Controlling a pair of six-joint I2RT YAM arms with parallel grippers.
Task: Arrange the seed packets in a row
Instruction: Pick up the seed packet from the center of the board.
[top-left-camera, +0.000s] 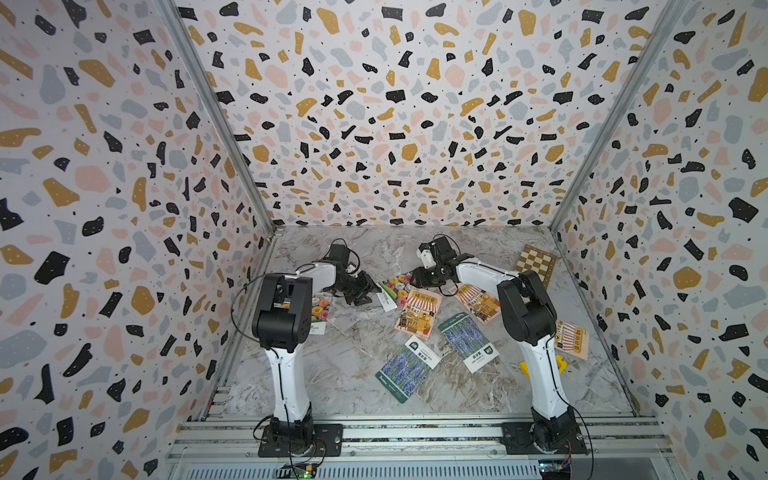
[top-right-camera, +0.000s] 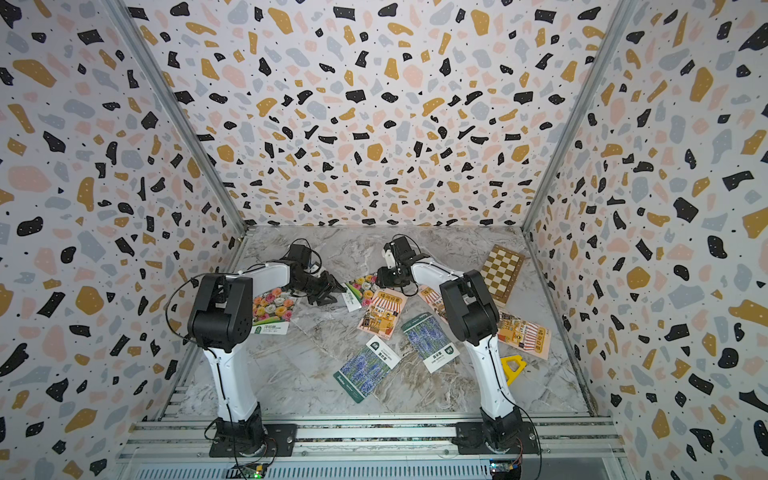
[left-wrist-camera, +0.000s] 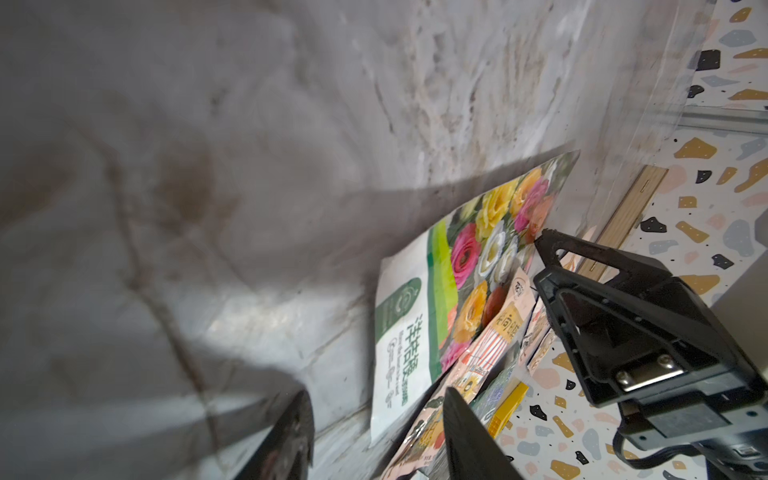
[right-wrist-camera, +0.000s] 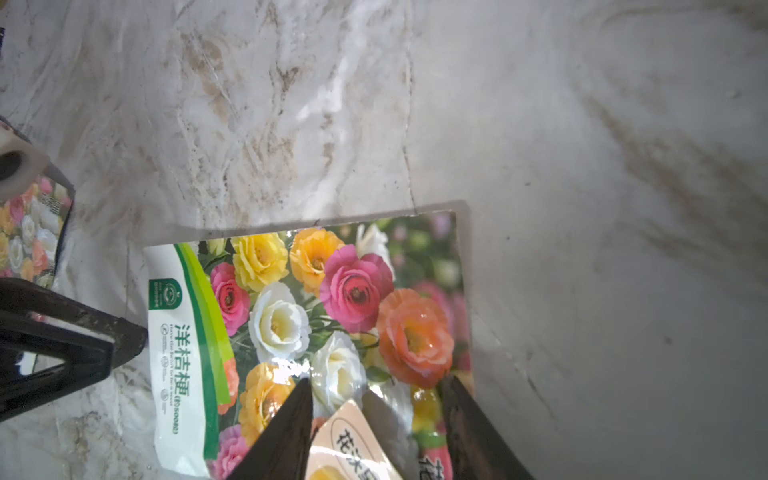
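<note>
The grey marble surface (top-left-camera: 332, 386) holds everything. In its far right corner lies the brown and cream checkerboard (top-left-camera: 536, 262), and every place here is told from it.

7 seed packets show in both top views. All lie flat and crooked, not in a row. What is inside them cannot be seen.

2 have flower photos. The middle flower packet (top-left-camera: 394, 289) lies left of the checkerboard and a bit nearer the robot. Its white and green label reads "洋桔梗" in the right wrist view. The left flower packet (top-right-camera: 272, 309) lies much further left of the checkerboard, partly under the left arm.

3 show pink and orange shops. The first shop packet (top-left-camera: 419, 313) has a corner lying on the middle flower packet. The second shop packet (top-left-camera: 478, 305) is left of the checkerboard and a bit nearer the robot, partly under the right arm. The third shop packet (top-left-camera: 575, 338) is further toward the robot.

The 2 lavender packets (top-left-camera: 469, 341) lie well in front of the checkerboard, toward the left. Their labels are too small to read.

The left pincer (left-wrist-camera: 376, 392) is spread, with the middle flower packet's white end between its fingers. The right pincer (right-wrist-camera: 379, 380) is spread over the flower end. Whether either presses down, I cannot tell.

The yellow frame (top-right-camera: 513, 368) is well in front of the checkerboard.
</note>
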